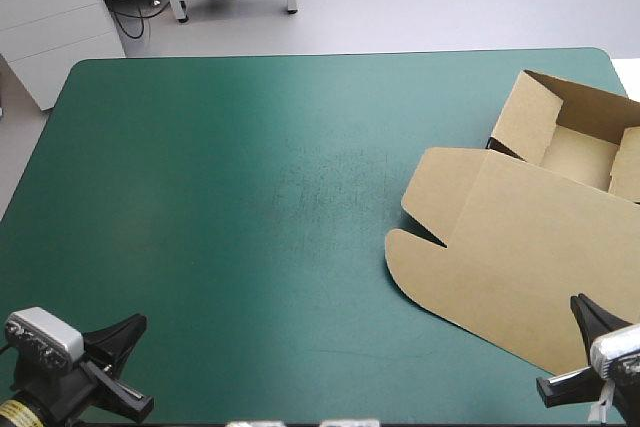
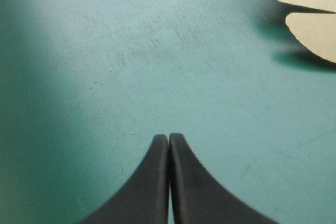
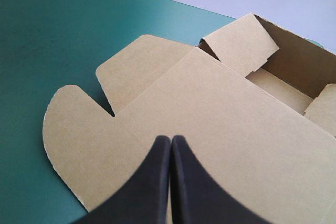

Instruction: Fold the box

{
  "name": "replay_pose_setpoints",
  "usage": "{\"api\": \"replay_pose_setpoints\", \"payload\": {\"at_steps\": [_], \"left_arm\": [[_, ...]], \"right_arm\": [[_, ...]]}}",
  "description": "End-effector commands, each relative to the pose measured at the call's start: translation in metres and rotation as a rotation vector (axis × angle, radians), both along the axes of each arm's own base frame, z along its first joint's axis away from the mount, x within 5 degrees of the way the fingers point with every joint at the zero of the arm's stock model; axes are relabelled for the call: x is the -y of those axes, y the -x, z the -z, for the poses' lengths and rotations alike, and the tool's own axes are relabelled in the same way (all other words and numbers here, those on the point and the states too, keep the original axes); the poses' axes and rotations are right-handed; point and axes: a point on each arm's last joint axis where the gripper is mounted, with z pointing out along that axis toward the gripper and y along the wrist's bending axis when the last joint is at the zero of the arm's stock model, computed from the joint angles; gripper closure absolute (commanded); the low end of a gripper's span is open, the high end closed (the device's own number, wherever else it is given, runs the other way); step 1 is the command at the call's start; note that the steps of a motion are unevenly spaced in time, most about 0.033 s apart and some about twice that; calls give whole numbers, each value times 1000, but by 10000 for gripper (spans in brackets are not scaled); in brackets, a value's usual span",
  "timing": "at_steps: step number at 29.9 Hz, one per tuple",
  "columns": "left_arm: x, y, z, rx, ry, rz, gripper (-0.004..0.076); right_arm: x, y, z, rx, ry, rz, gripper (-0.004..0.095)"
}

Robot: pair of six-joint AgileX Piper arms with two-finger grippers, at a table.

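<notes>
Brown box (image 1: 530, 247), an open tray with its lid flat, at the tabletop's (image 1: 200, 197) right edge, partly cut off; left gripper (image 2: 169, 138) and right gripper (image 3: 171, 139) closed, holding nothing.

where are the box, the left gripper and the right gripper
box (image 1: 520, 237), high view, on the flat lid
left gripper (image 2: 169, 137), left wrist view, where the shut fingertips meet
right gripper (image 3: 171, 138), right wrist view, where the shut fingertips meet, over the lid
</notes>
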Motion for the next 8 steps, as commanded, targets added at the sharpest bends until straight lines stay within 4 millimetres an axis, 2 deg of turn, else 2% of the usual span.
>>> {"api": "replay_pose_setpoints", "payload": {"at_steps": [1, 8], "left_arm": [[-2, 5, -6, 113, 61, 4, 756], [-4, 11, 9, 126, 89, 7, 756]], "right_arm": [[1, 4, 0, 105, -11, 6, 931], [2, 8, 24, 161, -87, 26, 931]]}}
